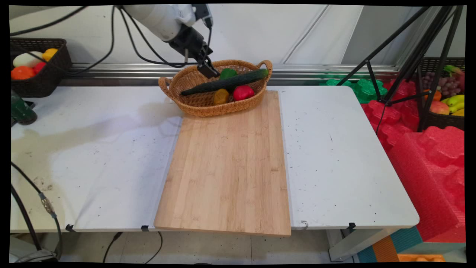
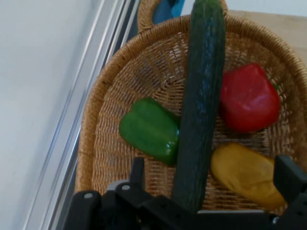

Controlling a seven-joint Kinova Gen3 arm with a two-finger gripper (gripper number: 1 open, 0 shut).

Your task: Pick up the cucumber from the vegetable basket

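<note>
four vegetables in one wicker basket (image 1: 193, 100), my gripper (image 1: 206, 69) hanging over its left half.

i see the white table (image 1: 334, 156) under a bamboo cutting board (image 1: 227, 167), basket at the board's far end; a long cucumber (image 1: 227, 82) lies slantwise over the rim, green pepper (image 2: 151, 129) on one side, red pepper (image 2: 248, 98) and yellow pepper (image 2: 249, 175) on the other; fingers (image 2: 287, 177) spread apart, holding nothing.
</note>
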